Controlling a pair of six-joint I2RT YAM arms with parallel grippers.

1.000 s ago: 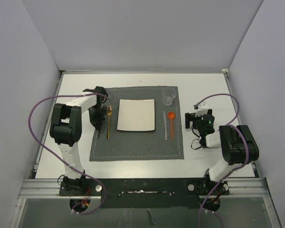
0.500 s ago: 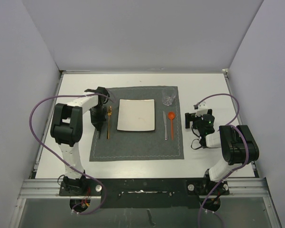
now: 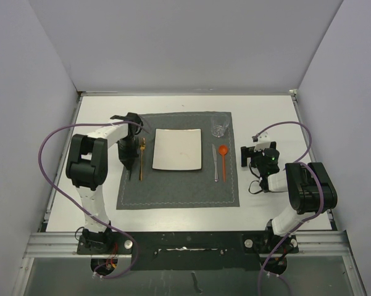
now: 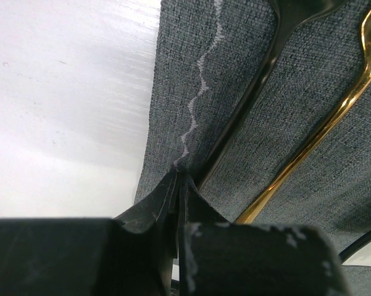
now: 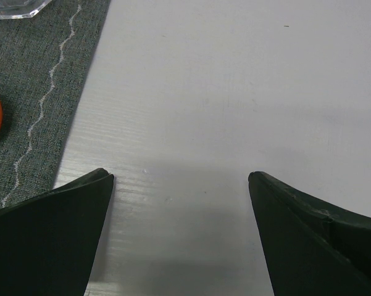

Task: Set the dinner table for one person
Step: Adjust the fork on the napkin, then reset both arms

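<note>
Jaws shut, the left gripper meets the placemat at its stitched left edge beside a gold utensil, while the right gripper, spread wide, hovers over the white dinner table beyond the placemat's right edge.

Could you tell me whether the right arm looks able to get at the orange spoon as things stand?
Probably yes: the right gripper stands open over the bare table just beside the placemat, and nothing lies between it and the orange spoon.
</note>
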